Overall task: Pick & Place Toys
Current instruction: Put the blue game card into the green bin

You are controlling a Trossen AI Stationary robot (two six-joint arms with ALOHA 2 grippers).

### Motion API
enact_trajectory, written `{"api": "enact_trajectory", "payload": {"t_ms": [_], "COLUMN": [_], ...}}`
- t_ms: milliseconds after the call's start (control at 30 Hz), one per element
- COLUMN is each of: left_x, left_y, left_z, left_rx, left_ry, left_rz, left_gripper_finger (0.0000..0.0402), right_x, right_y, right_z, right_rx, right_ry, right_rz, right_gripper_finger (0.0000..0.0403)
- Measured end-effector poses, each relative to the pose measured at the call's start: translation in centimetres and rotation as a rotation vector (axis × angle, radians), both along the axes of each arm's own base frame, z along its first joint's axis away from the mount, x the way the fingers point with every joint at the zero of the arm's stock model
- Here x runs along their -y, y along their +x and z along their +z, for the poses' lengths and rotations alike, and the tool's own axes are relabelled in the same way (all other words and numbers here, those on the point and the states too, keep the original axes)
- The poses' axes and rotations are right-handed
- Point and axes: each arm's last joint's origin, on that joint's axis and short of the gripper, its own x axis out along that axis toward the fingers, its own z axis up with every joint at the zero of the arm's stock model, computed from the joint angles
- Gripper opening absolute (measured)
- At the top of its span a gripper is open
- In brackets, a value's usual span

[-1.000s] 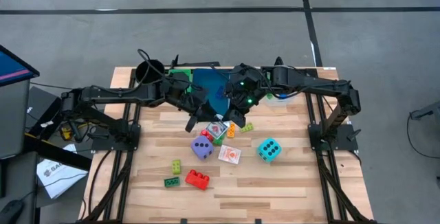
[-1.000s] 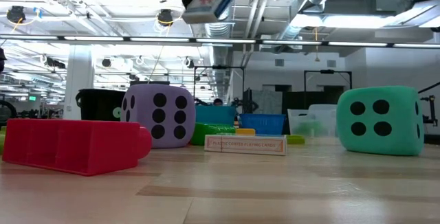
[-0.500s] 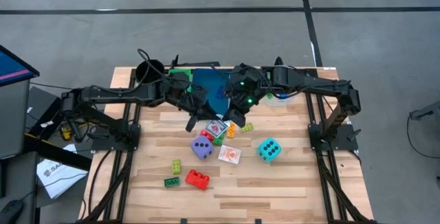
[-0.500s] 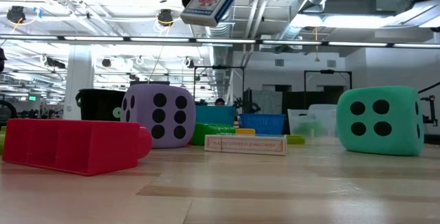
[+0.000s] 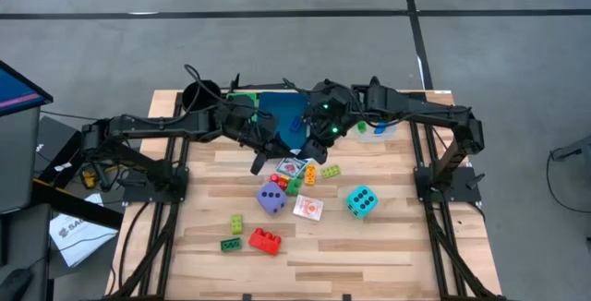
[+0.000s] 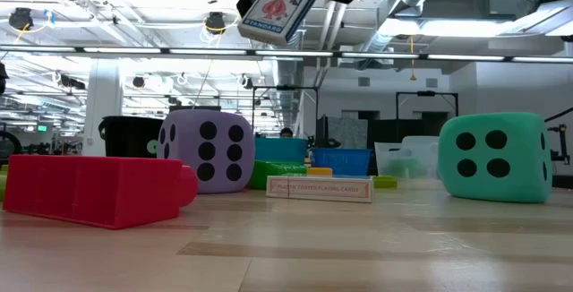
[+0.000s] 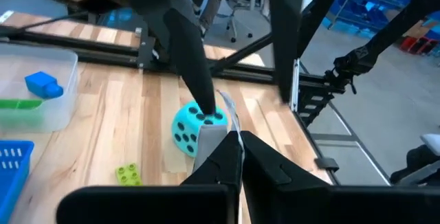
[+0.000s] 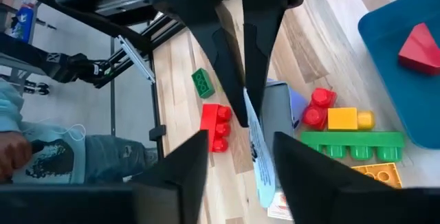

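Note:
My left gripper is shut on a white playing-card box, held high above the table's middle. My right gripper is open; its fingers stand on either side of the box, and I cannot tell whether they touch it. On the table rest a purple dice, a teal dice, a second card box, a red brick, green bricks and an orange brick. My left gripper pinches the card box by one end edge between its two fingers. They come slanting down from the table's left. The box hangs below them, tilted, clear of the table, its printed face toward the near edge.
A blue tray, a green tray, a clear tray and a black cup stand along the far edge. Bare wood lies near the front edge.
My right gripper has drawn back a little toward the far edge. The card box in my left gripper has tipped more upright, so its printed face now shows toward the near edge.

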Motion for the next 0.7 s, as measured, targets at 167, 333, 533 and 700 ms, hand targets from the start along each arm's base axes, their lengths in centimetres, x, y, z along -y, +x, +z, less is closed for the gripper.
{"api": "enact_trajectory", "payload": {"t_ms": [167, 333, 533, 700], "left_x": [-1.3, -2.8, -4.9, -6.5], "left_y": [-0.5, -1.9, -4.5, -7.2], "left_z": [-0.2, 0.7, 1.9, 2.8], "left_rx": [-0.035, -0.018, -0.015, -0.027], "left_ry": [-0.006, 0.010, 0.050, 0.092], "left_rz": [0.045, 0.098, 0.198, 0.304], "left_gripper_finger": [0.0000, 0.0000, 0.0000, 0.0000], "right_x": [-0.1, -0.1, -0.1, -0.2], "right_y": [-1.2, -2.9, -5.6, -7.2], "right_z": [1.5, 3.5, 5.9, 7.0], "right_rx": [0.055, 0.118, 0.186, 0.222], "right_ry": [-0.017, -0.092, -0.208, -0.265], "right_rz": [-0.005, -0.071, -0.160, -0.208], "right_gripper_finger": [0.0225, 0.0233, 0.0221, 0.0212]}}
